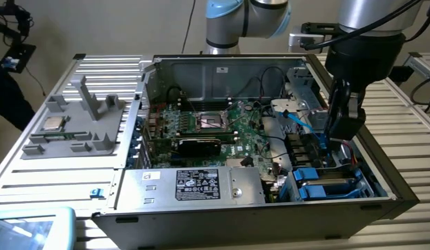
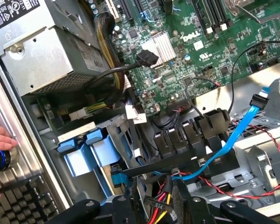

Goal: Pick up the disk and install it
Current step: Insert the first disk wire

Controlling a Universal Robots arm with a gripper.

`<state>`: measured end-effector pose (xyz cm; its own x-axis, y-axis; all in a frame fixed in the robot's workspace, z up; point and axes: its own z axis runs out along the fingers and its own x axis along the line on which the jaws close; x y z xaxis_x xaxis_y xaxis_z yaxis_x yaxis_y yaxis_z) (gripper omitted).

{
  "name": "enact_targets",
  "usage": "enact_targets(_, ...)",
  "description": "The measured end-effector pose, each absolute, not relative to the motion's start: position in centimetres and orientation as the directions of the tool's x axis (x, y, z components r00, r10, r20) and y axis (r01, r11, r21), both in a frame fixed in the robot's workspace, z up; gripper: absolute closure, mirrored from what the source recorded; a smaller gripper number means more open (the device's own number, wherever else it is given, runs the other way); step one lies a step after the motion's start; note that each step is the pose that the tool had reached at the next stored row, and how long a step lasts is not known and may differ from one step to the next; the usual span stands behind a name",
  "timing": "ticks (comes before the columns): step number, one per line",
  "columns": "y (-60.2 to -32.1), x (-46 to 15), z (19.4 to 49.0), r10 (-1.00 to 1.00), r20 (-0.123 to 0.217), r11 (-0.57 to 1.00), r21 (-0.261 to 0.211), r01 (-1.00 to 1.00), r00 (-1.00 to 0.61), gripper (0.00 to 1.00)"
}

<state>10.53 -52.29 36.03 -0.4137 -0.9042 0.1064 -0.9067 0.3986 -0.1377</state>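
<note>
The disk [image 1: 331, 183] lies flat in the drive bay at the near corner of the open computer case [image 1: 236, 221], on the exterior view's right, with its bright blue bracket around it. In the wrist view the blue bracket [image 2: 84, 151] sits beside the power supply. My gripper [image 1: 339, 133] hangs just above and behind the bay, apart from the disk. Its dark fingertips [image 2: 77, 210] stand wide apart, and the gripper [image 2: 163, 212] is open and holds nothing. Cables and part of the metal drive cage lie under it.
A light blue data cable [image 2: 238, 128] and red-black wires [image 2: 270, 140] cross the bay area. The motherboard [image 1: 215, 127] and the silver power supply [image 1: 194, 185] take up the case. A grey fixture with a CPU chip [image 1: 52, 124] stands at the exterior view's left. A person's hand [image 2: 0, 139] rests outside the case.
</note>
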Motion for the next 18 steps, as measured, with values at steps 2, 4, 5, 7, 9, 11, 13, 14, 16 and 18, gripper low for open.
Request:
enact_targets(2, -52.3, 10.5, 36.8, -0.904, 0.106, 0.399, -0.138, -0.907, -0.414, 0.56)
enact_targets(4, -52.3, 10.5, 37.7, -0.904, 0.107, 0.399, -0.138, -0.907, -0.414, 0.56)
enact_targets(5, -52.3, 10.6, 38.2, -0.904, 0.107, 0.398, -0.138, -0.907, -0.414, 0.56)
enact_targets(7, -52.3, 10.8, 38.9, -0.904, 0.107, 0.398, -0.138, -0.907, -0.413, 0.56)
enact_targets(9, -52.4, 11.1, 39.5, -0.904, 0.107, 0.398, -0.138, -0.907, -0.413, 0.56)
enact_targets(11, -52.6, 11.2, 40.0, -0.904, 0.107, 0.398, -0.138, -0.907, -0.413, 0.56)
enact_targets(13, -52.9, 11.3, 40.4, -0.904, 0.107, 0.398, -0.137, -0.907, -0.413, 0.56)
enact_targets(14, -53.0, 11.3, 40.5, -0.905, 0.106, 0.398, -0.137, -0.907, -0.413, 0.56)
enact_targets(16, -53.2, 11.3, 40.5, -0.905, 0.102, 0.399, -0.135, -0.907, -0.413, 0.56)
enact_targets(18, -53.2, 11.3, 40.5, -0.905, 0.102, 0.399, -0.134, -0.907, -0.413, 0.56)
